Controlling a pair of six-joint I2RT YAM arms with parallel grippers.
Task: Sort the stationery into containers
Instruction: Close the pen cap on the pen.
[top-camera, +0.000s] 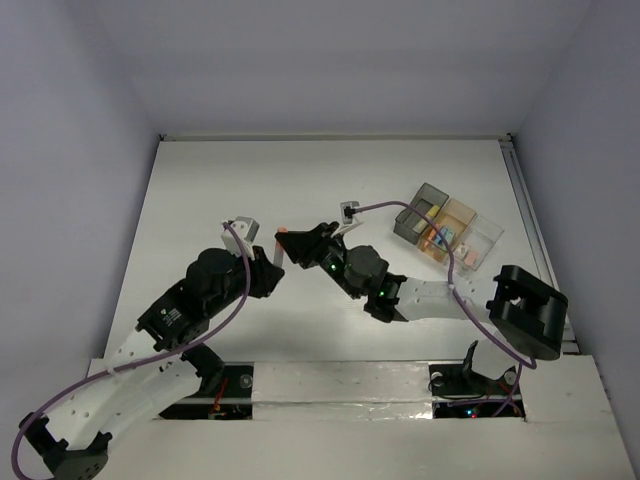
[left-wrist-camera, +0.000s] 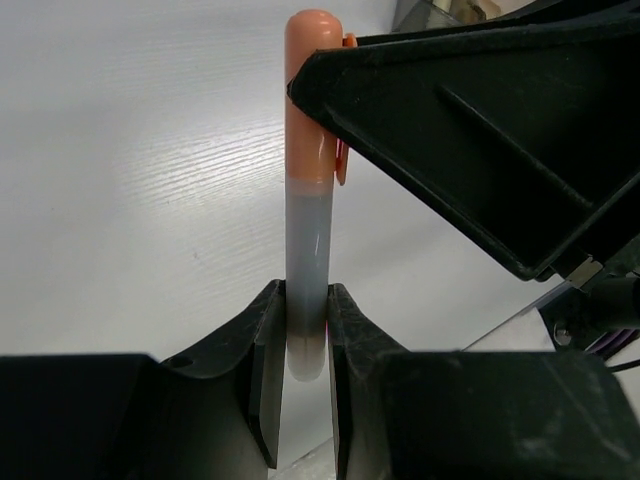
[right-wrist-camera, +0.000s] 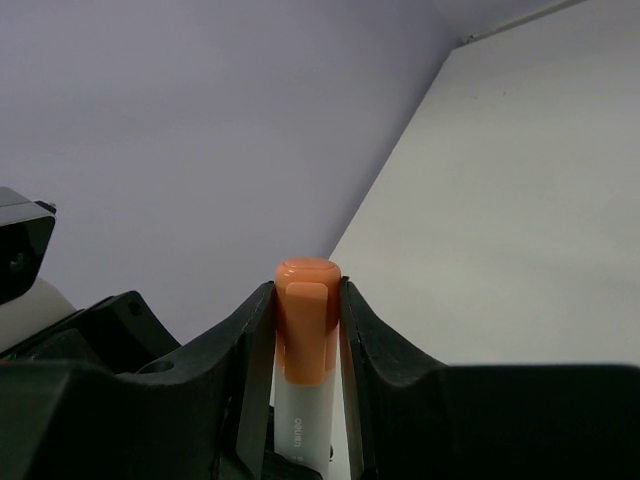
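An orange-capped highlighter (left-wrist-camera: 308, 200) with a grey-white barrel is held between both grippers above the table. My left gripper (left-wrist-camera: 305, 330) is shut on the bare barrel end. My right gripper (right-wrist-camera: 305, 310) is shut on the orange cap (right-wrist-camera: 304, 330). In the top view the two grippers meet at centre-left, the left gripper (top-camera: 270, 270) below the right gripper (top-camera: 295, 245), with the cap (top-camera: 283, 232) just showing. The containers (top-camera: 447, 228), joined small bins, one smoky dark and one tan, stand at the right and hold several coloured pieces.
The white table (top-camera: 300, 180) is walled at the back and both sides. A purple cable (top-camera: 390, 207) arcs from the right wrist over toward the bins. The right arm's elbow (top-camera: 525, 310) sits near the table's right front edge.
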